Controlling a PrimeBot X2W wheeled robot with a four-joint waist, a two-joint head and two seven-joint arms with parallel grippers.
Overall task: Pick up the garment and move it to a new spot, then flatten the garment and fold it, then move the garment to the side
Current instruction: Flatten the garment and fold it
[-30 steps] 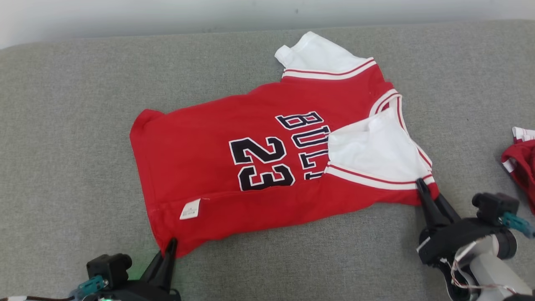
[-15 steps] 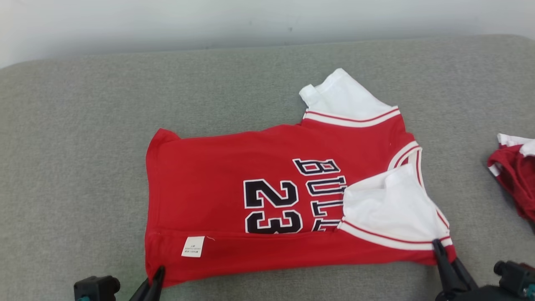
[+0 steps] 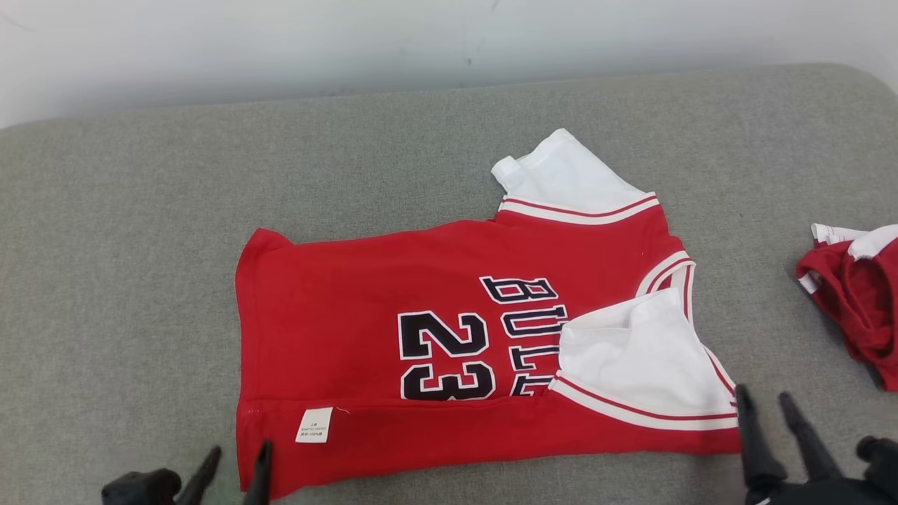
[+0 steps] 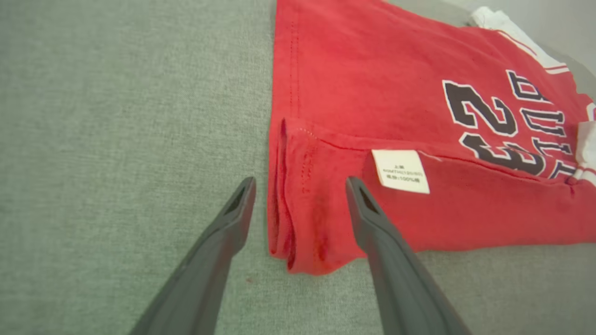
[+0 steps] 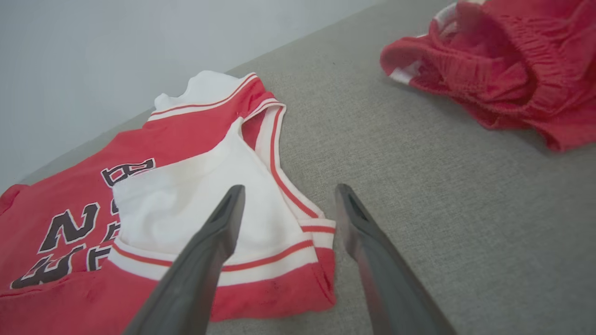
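red garment is folded along one edge, left and right jaws spread at the fold's ends; the opposite edge should be gripped evenly next.

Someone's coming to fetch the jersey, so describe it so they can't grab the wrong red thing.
On the grey cushion, look at the middle: the jersey lies there with its near side folded over. Unlike the crumpled red garment at the right edge, it has white sleeves and a black 23.

The red jersey bears a black "23" and the letters "BUL", with the rest of the word covered. The print on its white label is too small to read.
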